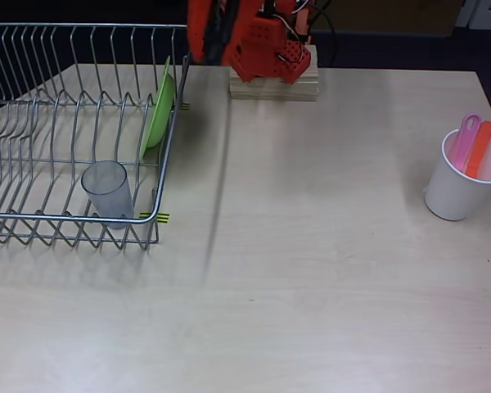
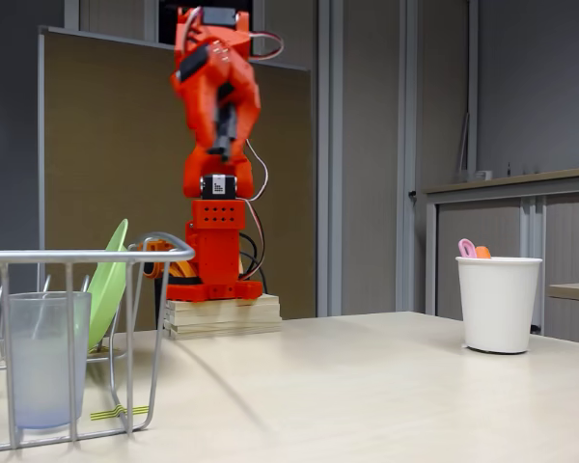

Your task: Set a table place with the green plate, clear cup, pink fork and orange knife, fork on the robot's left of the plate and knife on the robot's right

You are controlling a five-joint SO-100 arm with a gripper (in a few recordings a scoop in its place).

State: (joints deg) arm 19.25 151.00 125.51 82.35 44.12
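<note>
From the overhead view I count one green plate (image 1: 158, 115), standing on edge in the slots at the right end of the wire dish rack (image 1: 33, 221), which sits at the table's (image 1: 311, 286) left edge. One clear cup (image 1: 108, 188) stands upright inside the rack near its front right corner. Over by the table's right edge is one white paper cup (image 1: 458, 188), and in it stand one pink fork (image 1: 465, 137) and one orange knife (image 1: 479, 147), handles up and touching. The arm's base (image 1: 262, 45) sits on a wooden block (image 1: 274, 83) at the back edge. The middle of the table is where I judge the place setting should go, and nothing is laid there, so none of the four pieces is placed and all four moves are left.

In the fixed view I see the same count: the plate (image 2: 109, 280) leaning in the rack (image 2: 77, 258), the cup (image 2: 41, 359) behind the rack's wires at the near left, and the fork (image 2: 467, 249) and knife (image 2: 482, 252) just peeping over the paper cup's (image 2: 498, 304) rim at the right. The arm is folded up high above its base, well apart from everything. Its gripper (image 2: 222, 130) points down and grips nothing that I can see, and the jaws are shut.
</note>
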